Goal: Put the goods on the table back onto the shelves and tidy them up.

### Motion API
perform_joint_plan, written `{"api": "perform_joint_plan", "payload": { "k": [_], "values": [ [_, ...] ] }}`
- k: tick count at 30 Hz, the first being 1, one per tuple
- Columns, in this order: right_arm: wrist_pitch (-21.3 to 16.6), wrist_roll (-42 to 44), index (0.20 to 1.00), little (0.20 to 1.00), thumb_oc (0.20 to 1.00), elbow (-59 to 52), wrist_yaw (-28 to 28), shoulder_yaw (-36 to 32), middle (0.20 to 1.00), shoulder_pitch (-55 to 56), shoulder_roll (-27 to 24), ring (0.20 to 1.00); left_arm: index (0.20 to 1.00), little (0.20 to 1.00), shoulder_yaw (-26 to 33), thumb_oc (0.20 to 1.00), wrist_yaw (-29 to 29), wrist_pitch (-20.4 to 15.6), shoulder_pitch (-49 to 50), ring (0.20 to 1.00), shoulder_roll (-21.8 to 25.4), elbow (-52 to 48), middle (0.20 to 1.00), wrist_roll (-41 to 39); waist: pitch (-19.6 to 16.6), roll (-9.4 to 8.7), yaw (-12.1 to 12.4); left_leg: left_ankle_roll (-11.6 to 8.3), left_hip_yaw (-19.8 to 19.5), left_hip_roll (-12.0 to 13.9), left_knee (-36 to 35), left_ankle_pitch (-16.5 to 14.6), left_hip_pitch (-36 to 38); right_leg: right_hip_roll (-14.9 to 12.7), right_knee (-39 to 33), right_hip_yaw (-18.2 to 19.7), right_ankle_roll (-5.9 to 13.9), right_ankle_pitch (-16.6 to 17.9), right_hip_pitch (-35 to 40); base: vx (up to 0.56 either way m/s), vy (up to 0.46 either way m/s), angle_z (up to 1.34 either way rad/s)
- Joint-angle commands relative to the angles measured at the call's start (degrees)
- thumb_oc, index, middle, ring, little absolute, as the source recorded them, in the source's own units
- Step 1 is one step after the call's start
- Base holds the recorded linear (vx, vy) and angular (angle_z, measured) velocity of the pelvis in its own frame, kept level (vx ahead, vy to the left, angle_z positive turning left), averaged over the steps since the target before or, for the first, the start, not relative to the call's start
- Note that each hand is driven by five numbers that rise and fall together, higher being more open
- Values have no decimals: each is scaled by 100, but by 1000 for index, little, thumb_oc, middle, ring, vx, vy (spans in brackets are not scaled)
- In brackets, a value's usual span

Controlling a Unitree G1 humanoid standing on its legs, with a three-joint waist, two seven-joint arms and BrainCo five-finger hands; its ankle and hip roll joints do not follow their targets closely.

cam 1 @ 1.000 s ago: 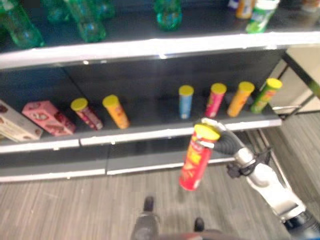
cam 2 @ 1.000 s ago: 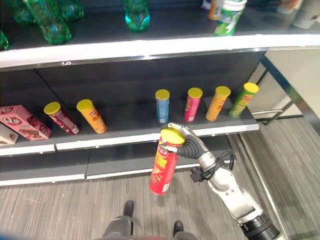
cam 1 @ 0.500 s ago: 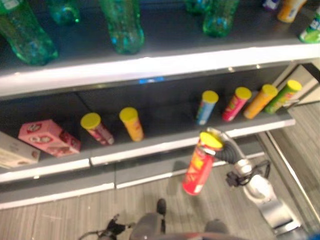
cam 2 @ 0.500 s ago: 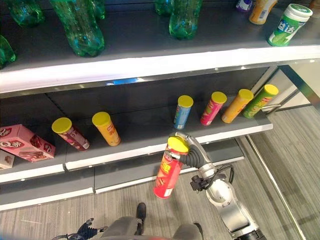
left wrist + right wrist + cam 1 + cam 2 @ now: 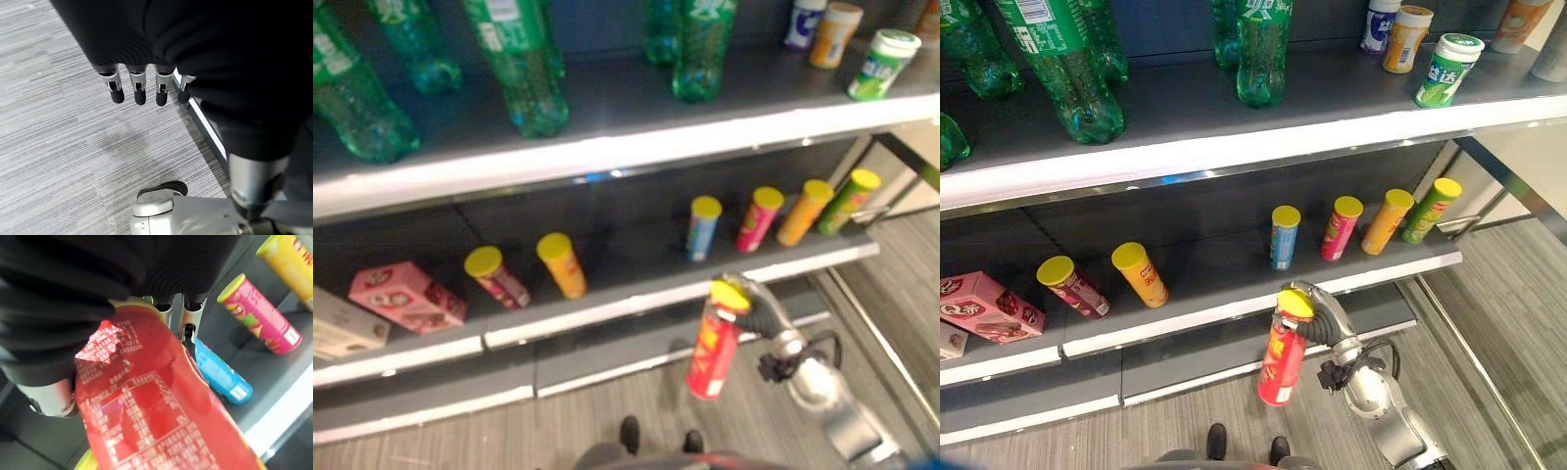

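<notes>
While the left hand point(image 5: 139, 88) hangs idle over the grey floor point(image 5: 58, 122), fingers straight and relaxed, holding nothing, the right side has the load. Middle shelf point(image 5: 1185, 318), left to right: white box at the far left, then pink box, maroon can point(image 5: 1070, 285) and orange can point(image 5: 1141, 274) leaning beside each other, then a gap, then blue can point(image 5: 1283, 237), pink can point(image 5: 1340, 227), second orange can point(image 5: 1384, 220) and green can point(image 5: 1429, 209) in a row, all yellow-lidded. Upper shelf point(image 5: 1234, 147) carries green bottles point(image 5: 1062, 73) at left and centre, small containers point(image 5: 1449, 69) at right. Right hand point(image 5: 1317, 311) has fingers curled round the top end of the red can point(image 5: 1283, 354), just under its yellow lid. Can hangs roughly upright in the air in front of the middle shelf edge, below the blue can, not touching the shelf.
</notes>
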Motion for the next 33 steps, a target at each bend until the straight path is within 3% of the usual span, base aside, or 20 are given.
{"api": "perform_joint_plan", "payload": {
  "k": [1,8,19,27,33],
  "values": [
    [-419,10,200,200,200,-456,-151,172,200,-574,13,200,1000,1000,-241,1000,-145,-159,-197,1000,-264,184,1000,227,-99,-53,108,-52,-225,-66,272,-443,-191,30,78,189,272,-121,-286,37,-7,0],
    [-338,-168,200,200,200,-83,-167,687,200,-1162,136,200,1000,1000,-10,1000,-135,-78,-78,1000,-311,364,1000,-140,-130,-56,298,-59,-332,-22,106,-408,-44,38,43,145,269,-189,-200,32,-11,1],
    [-94,-573,200,200,200,1347,-638,1379,200,-2274,717,200,1000,1000,-483,1000,-52,-92,-134,1000,-322,241,1000,-40,-63,-62,583,-79,-520,18,-56,-317,-52,53,43,71,280,-233,-263,3,5,10],
    [245,-1206,200,200,200,2354,-1673,1241,200,-2902,1081,200,1000,1000,-628,1000,172,-107,-194,1000,-306,249,1000,-28,-48,-37,880,-135,-747,-7,-98,-256,-70,33,43,-144,294,-286,-231,2,-6,16],
    [289,-1250,200,200,200,2311,-2380,955,200,-3088,1190,200,1000,1000,-717,1000,328,-114,-272,1000,-319,296,1000,-58,40,43,969,-168,-867,-36,-98,-200,-165,2,43,-264,308,-277,-307,-20,-15,18]
  ]
}}
